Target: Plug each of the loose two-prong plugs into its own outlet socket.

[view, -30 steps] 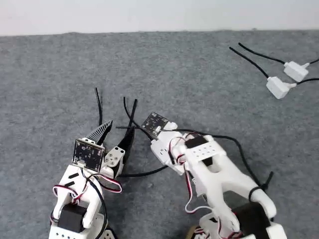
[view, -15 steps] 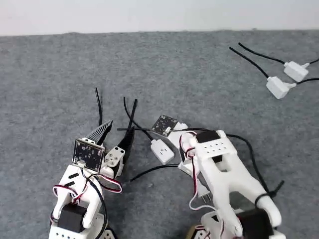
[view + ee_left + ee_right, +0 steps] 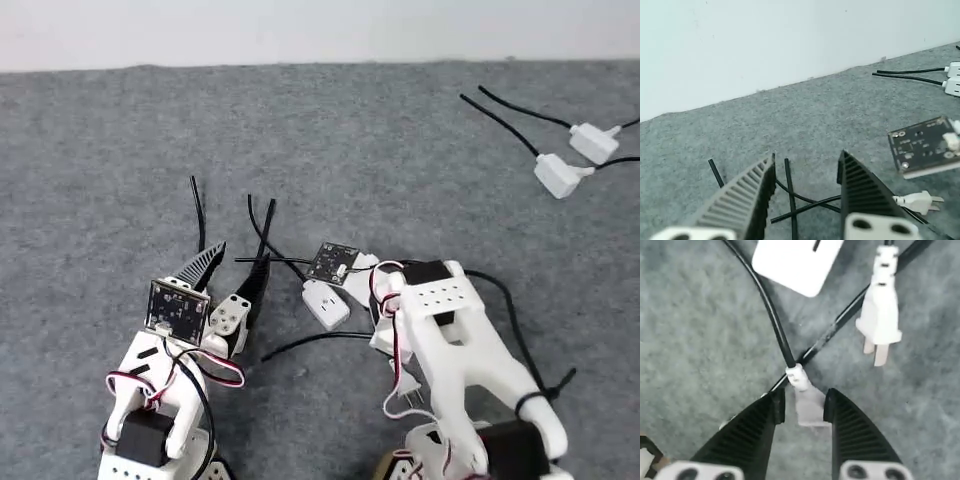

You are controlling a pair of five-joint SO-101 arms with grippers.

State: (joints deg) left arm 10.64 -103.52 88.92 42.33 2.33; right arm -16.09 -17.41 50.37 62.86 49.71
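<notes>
A white plug [image 3: 810, 410] lies between the right tool's [image 3: 805, 398] parted fingers.

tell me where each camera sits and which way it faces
High view: fixed above, looking down at the grey mat; left arm and right arm show at its near edge.
Left wrist view: on the left arm, facing across the mat toward the wall; its open left tool shows.
Right wrist view: on the right arm, looking down; right tool straddles a white plug.
Shared: high and left wrist views both show the far sockets.
</notes>
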